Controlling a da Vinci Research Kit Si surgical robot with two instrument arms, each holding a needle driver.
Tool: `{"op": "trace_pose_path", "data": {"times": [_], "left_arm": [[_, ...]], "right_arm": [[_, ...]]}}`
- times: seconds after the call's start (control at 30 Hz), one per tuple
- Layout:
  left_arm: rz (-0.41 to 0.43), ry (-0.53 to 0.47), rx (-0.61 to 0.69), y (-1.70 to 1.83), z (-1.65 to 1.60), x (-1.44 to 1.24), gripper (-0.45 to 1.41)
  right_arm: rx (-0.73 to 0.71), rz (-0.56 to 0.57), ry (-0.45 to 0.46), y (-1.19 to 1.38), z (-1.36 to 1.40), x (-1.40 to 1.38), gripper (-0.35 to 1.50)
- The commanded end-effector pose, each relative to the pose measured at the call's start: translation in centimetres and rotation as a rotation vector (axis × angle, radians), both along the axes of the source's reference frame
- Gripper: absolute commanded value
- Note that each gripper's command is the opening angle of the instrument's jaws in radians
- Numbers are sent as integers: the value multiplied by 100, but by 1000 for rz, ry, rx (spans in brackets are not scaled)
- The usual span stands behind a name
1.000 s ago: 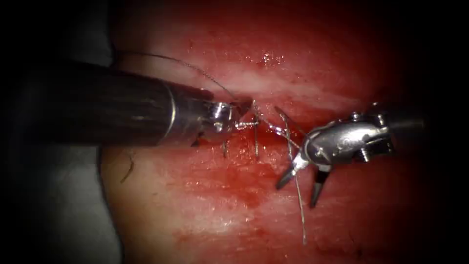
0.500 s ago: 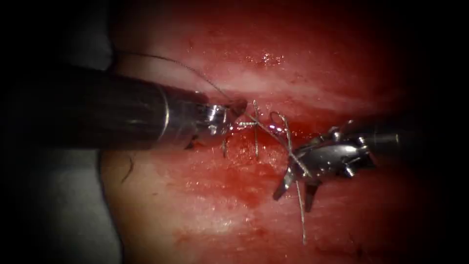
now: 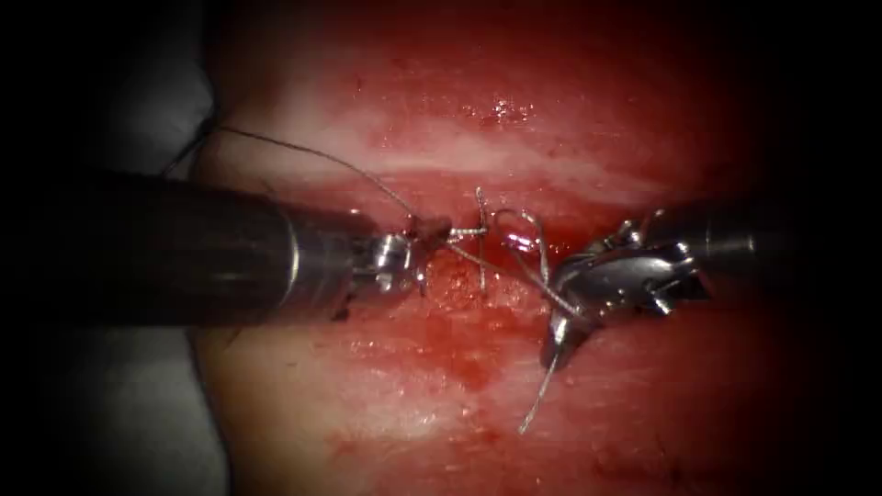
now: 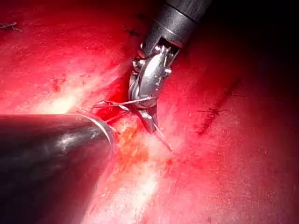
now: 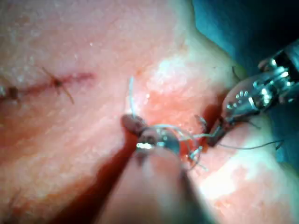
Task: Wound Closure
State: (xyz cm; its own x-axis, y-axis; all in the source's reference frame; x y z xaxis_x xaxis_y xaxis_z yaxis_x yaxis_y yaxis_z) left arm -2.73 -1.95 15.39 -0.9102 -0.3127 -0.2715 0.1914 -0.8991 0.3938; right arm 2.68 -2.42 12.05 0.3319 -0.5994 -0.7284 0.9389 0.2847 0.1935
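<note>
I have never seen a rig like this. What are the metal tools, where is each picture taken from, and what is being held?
This is a surgical practice robot stitching a cut in pork belly, the tissue. One picture looks down from an endoscope; the other two come from cameras near each arm's wrist. The left tool enters from the endoscope view's left, its jaws shut on the thread at the cut. The right tool has its jaws shut on a thread end. Red fluid wets the tissue. I cannot make out a needle.
</note>
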Motion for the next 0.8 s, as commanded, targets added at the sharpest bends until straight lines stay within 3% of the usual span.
{"op": "trace_pose_path", "data": {"times": [0.03, 0.23, 0.47, 0.8], "left_arm": [[1, 0, 3, -12, 5, -5, -45], [8, 10, 5, -48, -6, 0, -45], [35, 41, 18, -114, -12, 7, -45], [78, 48, 43, -198, -30, 14, -45]], "right_arm": [[29, 24, 6, -7, 4, 5, -35], [176, 153, 57, -10, -2, 2, -35], [343, 336, 104, 8, -20, -13, -35], [440, 479, 124, 38, -35, -18, -35]]}}
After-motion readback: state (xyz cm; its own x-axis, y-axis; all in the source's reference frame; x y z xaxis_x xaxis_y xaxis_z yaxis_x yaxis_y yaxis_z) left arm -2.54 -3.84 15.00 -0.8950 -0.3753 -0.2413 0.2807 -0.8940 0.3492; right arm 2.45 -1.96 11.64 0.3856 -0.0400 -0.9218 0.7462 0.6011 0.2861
